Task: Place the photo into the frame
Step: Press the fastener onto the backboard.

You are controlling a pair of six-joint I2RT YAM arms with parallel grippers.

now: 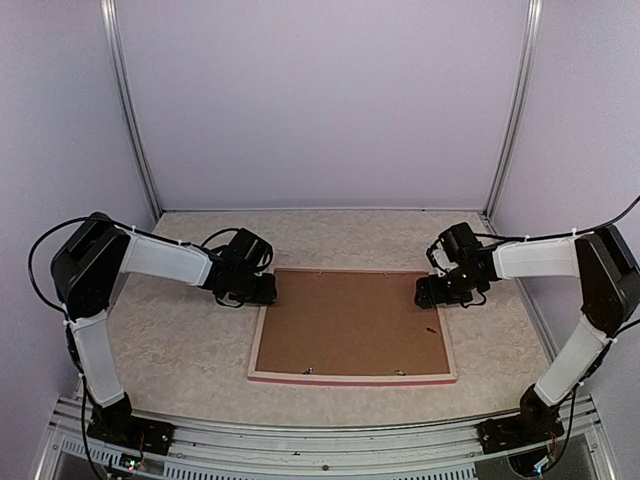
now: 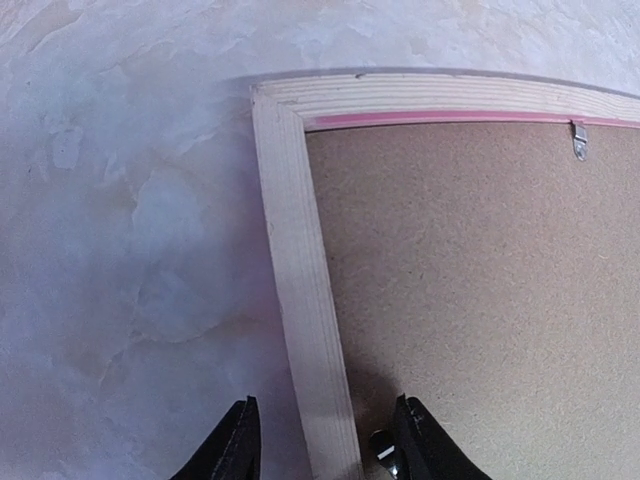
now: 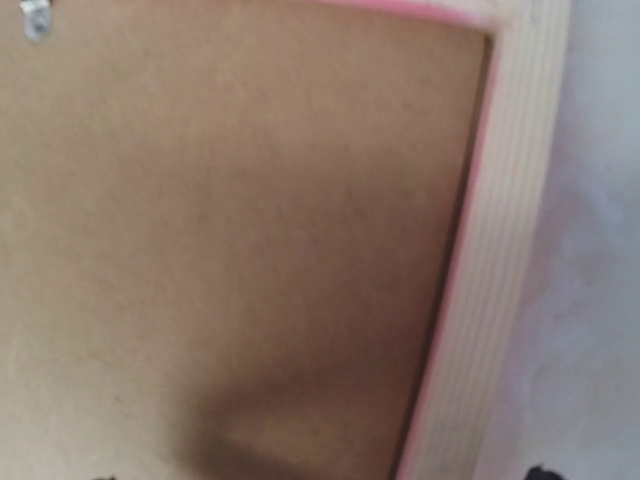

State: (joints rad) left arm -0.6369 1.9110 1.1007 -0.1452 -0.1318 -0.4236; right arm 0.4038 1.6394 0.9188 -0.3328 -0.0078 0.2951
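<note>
The left gripper (image 2: 325,445) hangs low over the far left corner of the frame (image 2: 300,270), its jaws partly apart and holding nothing. Its two dark fingertips (image 2: 235,452) straddle the frame's left rail: one is over the table (image 2: 120,250) just outside the rail with a clear gap, the other just inside it, over the brown backing board (image 2: 470,300). Ahead of this gripper the rail runs straight to the corner, where the far rail turns off to the right. A small metal tab (image 2: 579,140) sits on that far rail, overlapping the board's edge.

The right gripper (image 1: 430,292) is at the opposite far corner, also low. Its jaws are spread wide and empty, with only the tips showing at the bottom edge of its own blurred view. The right rail passes between them.

The frame lies flat on the table, back upward. Pale wood faces up, with a thin pink line along the inner edge and the backing board filling the opening. Its long axis runs from one gripper across to the other. Its short sides run from the grippers back toward the arm bases, and the near long rail lies well behind both grippers. The marbled table shows on every side of the frame.
</note>
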